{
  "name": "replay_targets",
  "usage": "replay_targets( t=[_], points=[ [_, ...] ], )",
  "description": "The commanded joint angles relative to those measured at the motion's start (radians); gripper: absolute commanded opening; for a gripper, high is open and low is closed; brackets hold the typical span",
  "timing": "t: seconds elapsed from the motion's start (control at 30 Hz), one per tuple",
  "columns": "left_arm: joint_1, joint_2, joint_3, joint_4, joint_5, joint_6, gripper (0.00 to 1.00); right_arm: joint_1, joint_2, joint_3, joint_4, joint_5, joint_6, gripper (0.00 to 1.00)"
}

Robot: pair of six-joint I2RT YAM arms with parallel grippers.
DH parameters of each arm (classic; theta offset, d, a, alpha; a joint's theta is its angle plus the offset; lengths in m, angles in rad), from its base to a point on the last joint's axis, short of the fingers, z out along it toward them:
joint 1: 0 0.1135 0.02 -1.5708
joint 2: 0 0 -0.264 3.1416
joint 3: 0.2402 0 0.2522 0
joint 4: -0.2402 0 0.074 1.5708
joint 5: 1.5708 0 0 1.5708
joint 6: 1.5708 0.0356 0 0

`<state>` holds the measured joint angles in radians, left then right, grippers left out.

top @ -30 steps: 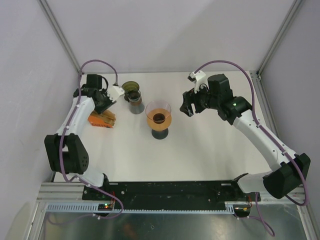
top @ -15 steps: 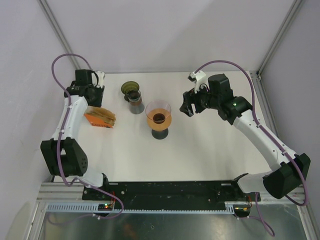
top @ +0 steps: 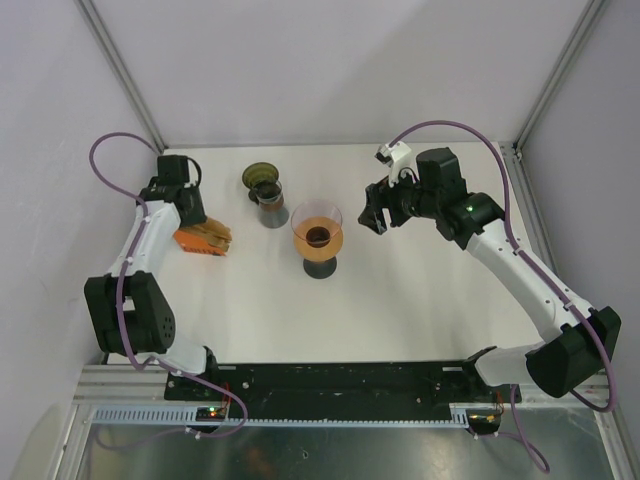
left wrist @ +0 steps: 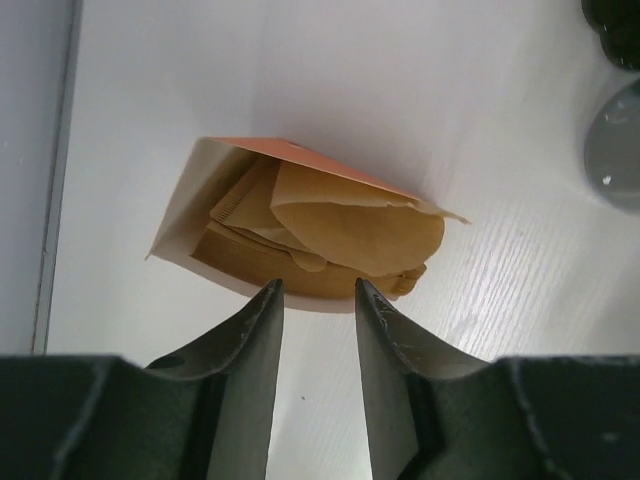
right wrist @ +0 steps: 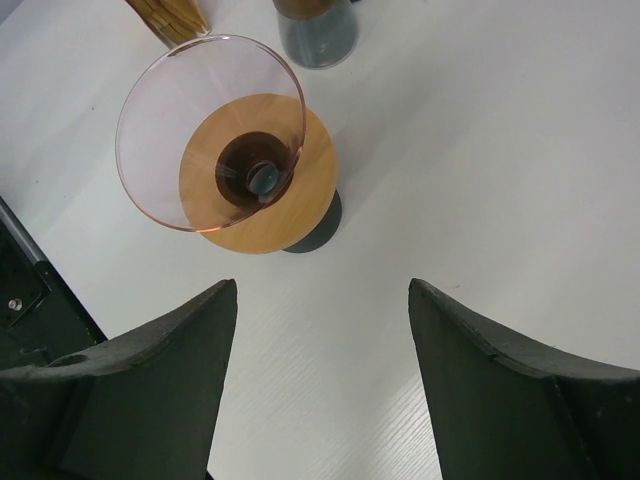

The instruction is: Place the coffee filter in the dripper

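A stack of brown paper coffee filters (left wrist: 345,225) sits in an open orange box (top: 201,238) at the table's left. The dripper (top: 317,228), a clear glass cone on a wooden collar and dark base, stands mid-table and is empty; it also shows in the right wrist view (right wrist: 210,130). My left gripper (left wrist: 315,290) is just above the near edge of the filter stack, jaws a little apart and holding nothing; in the top view it (top: 190,215) is over the box. My right gripper (right wrist: 322,290) is wide open and empty, hovering right of the dripper (top: 372,215).
A grey jar (top: 270,207) with a dark round lid (top: 262,175) behind it stands between the box and the dripper. The jar shows in the right wrist view (right wrist: 318,30). The left wall and frame post are close to the box.
My left arm turned its gripper nearly in place over the filter box. The right arm and the dripper have not moved.
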<state>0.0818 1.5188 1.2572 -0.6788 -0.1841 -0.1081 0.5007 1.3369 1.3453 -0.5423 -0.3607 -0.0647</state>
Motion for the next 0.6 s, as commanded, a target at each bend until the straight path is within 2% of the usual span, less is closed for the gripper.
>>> replay_targets(
  t=[0.0, 0.57],
  points=[
    [0.013, -0.032, -0.001, 0.076, -0.077, -0.113, 0.39, -0.004, -0.005, 0.003, 0.028, -0.025, -0.011, 0.74],
    [0.048, 0.070, 0.038, 0.078, -0.047, -0.123, 0.28, -0.005, 0.005, 0.003, 0.025, -0.030, -0.015, 0.74]
  ],
)
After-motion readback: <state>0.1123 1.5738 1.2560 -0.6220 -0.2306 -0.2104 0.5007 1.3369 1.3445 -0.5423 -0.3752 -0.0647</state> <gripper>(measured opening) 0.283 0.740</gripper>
